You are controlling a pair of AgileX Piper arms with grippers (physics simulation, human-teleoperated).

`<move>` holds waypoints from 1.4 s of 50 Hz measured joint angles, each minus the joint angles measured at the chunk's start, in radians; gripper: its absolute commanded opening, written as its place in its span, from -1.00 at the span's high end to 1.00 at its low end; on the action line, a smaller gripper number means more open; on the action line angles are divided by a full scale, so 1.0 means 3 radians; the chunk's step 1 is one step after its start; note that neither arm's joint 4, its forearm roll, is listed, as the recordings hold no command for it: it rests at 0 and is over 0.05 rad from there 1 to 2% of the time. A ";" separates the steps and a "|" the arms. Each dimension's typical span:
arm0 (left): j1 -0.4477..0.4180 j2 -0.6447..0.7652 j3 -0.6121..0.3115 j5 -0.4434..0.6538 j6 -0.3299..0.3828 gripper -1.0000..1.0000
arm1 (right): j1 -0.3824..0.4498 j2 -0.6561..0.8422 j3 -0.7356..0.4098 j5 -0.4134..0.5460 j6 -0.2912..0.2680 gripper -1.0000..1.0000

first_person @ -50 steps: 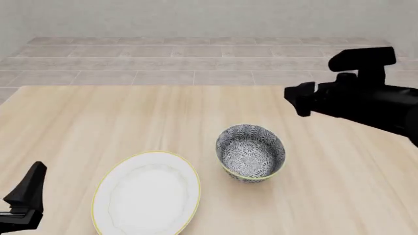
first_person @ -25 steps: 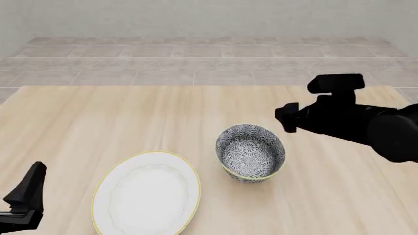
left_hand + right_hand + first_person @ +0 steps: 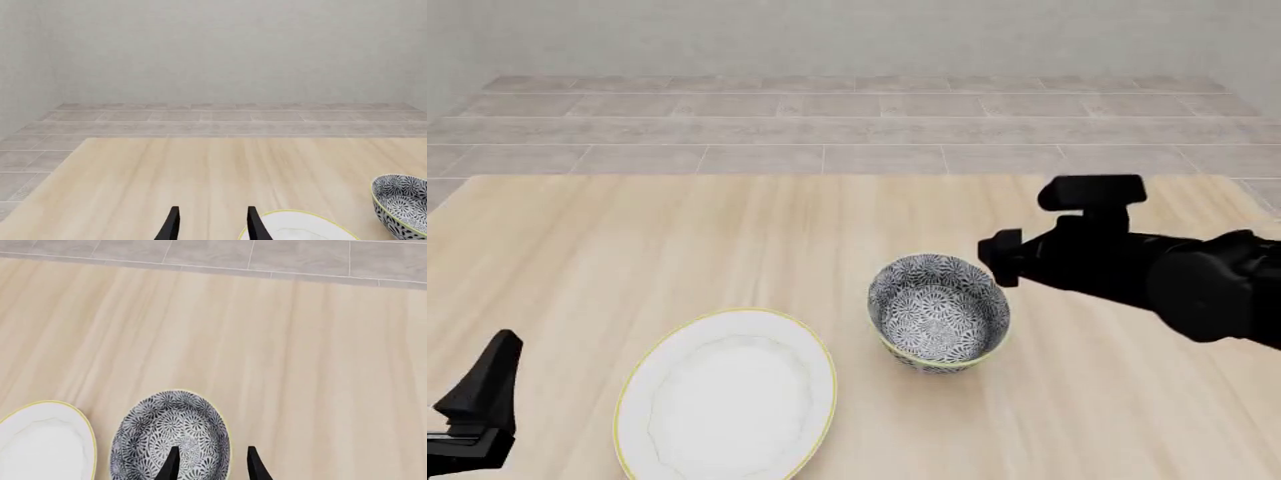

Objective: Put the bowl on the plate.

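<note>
The right hand (image 3: 210, 465), fingers parted and holding nothing, hovers above the bowl (image 3: 940, 311): the approach step. Next it should lower over the rim farthest from the plate (image 3: 729, 396) and grip.

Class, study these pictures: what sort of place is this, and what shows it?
Probably a bare simulated test room, not a real kitchen: a plain wooden table, grey tiled floor, blank wall, and only a plate and bowl set out.

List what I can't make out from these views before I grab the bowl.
- Left claw: front view's edge cuts it off.
- Bowl: near side cut off in right wrist view.
- Plate: bottom edge cropped in front view.
</note>
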 measured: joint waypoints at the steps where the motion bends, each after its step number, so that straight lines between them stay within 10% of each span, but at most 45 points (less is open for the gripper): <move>1: 0.0000 0.0000 0.0000 0.0000 0.0000 -1.00 | 0.0000 0.0007 0.0004 -0.0008 0.0002 -1.00; 70: 0.0000 0.0000 0.0000 0.0000 0.0000 -1.00 | 0.0022 0.0613 0.0212 -0.0520 0.0164 -1.00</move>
